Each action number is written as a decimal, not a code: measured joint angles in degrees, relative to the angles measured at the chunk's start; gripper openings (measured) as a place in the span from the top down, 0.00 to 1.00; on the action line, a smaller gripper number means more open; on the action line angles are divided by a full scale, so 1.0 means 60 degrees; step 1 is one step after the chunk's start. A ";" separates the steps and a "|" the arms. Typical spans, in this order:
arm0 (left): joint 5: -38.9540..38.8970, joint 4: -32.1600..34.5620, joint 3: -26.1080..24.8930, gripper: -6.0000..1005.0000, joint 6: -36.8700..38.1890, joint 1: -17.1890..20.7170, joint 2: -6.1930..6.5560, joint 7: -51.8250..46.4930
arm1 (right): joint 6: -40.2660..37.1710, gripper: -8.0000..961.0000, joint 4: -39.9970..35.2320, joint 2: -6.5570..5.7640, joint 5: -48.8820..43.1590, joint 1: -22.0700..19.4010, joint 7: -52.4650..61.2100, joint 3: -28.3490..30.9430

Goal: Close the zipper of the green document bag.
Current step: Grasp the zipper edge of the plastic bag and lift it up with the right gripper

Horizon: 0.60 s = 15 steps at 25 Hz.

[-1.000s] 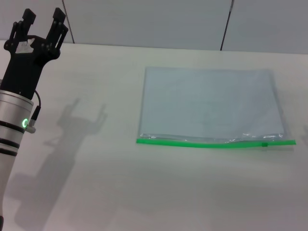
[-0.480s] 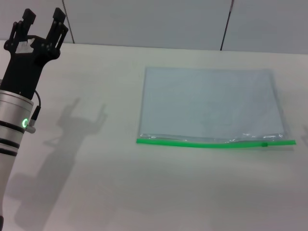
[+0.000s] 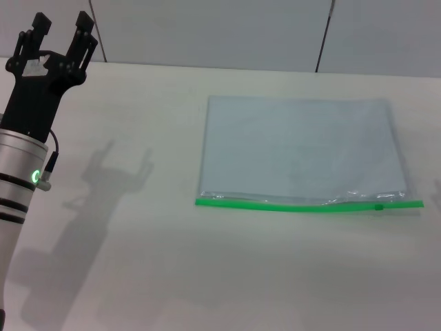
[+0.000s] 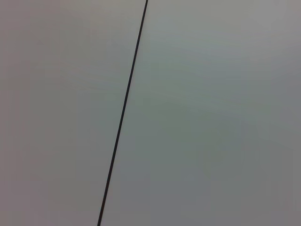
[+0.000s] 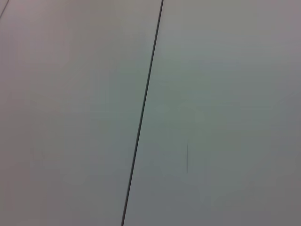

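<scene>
The green document bag lies flat on the white table, right of centre in the head view. Its zipper runs as a bright green strip along the edge nearest me, with the small slider tab near its right end. My left gripper is raised at the far left, well away from the bag, open with nothing between its fingers. The right gripper is out of view. Both wrist views show only grey wall panels.
A grey panelled wall stands behind the table's far edge. The left arm's shadow falls on the tabletop between the arm and the bag.
</scene>
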 joint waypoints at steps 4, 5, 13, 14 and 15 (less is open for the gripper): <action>0.0000 0.0000 0.0000 0.23 0.0000 -0.0005 0.0000 0.0001 | 0.0007 0.09 0.0037 -0.0001 -0.0022 0.0003 -0.0103 -0.0003; 0.0000 0.0000 0.0000 0.23 0.0000 -0.0016 0.0000 0.0004 | 0.0012 0.09 0.0060 -0.0004 -0.0042 0.0007 -0.0235 -0.0016; 0.0000 0.0034 0.0000 0.23 -0.0021 -0.0042 0.0011 0.0015 | 0.0148 0.09 0.0275 0.0019 -0.0100 -0.0200 -0.3244 -0.0178; 0.0000 0.0041 0.0000 0.23 -0.0025 -0.0041 0.0012 0.0016 | 0.0201 0.09 0.0282 0.0029 -0.0104 -0.0258 -0.3723 -0.0244; -0.0004 0.0052 0.0000 0.23 -0.0030 -0.0028 0.0014 0.0016 | 0.0329 0.09 0.0282 0.0040 -0.0105 -0.0327 -0.4261 -0.0311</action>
